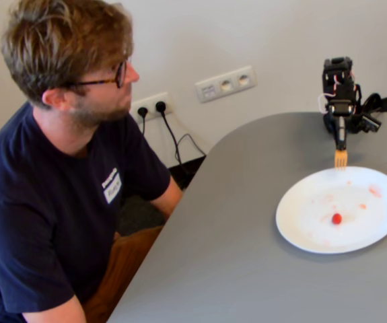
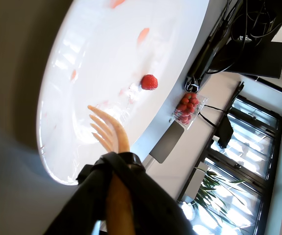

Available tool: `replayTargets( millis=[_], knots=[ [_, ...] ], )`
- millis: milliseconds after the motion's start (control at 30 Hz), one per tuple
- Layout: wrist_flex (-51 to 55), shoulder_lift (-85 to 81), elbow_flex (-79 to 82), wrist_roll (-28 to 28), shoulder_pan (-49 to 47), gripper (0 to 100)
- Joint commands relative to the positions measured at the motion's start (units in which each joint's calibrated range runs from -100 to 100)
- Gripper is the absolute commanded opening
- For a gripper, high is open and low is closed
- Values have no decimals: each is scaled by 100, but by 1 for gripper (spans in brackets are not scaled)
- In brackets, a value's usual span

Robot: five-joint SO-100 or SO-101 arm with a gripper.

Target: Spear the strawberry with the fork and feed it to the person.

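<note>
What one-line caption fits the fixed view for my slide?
Fork-tipped arm poised over the plate, strawberry unspeared, while the seated person watches.

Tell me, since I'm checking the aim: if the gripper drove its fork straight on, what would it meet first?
Probably the white plate near its far rim: the fork points down there, well short of the strawberry. Depth is unclear.

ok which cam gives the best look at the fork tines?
The wrist view: the fork fills the lower frame, its tines separate and clear over the white plate, apart from the strawberry. In the fixed view the fork is small, tines barely resolved, at the plate's far rim.
</note>
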Motion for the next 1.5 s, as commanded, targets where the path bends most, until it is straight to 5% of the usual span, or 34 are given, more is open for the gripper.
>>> replayTargets(
  millis=[0, 300, 567, 933, 1467],
  knots=[
    [16, -25, -324, -36, 40, 1],
    [-507, 806, -2507, -42, 85, 1],
    [-2021, 6108, -5861, -561, 77, 1],
    [-3831, 8438, -5951, -629, 62, 1],
    [-3866, 9751, -6880, -823, 182, 1]
  ],
)
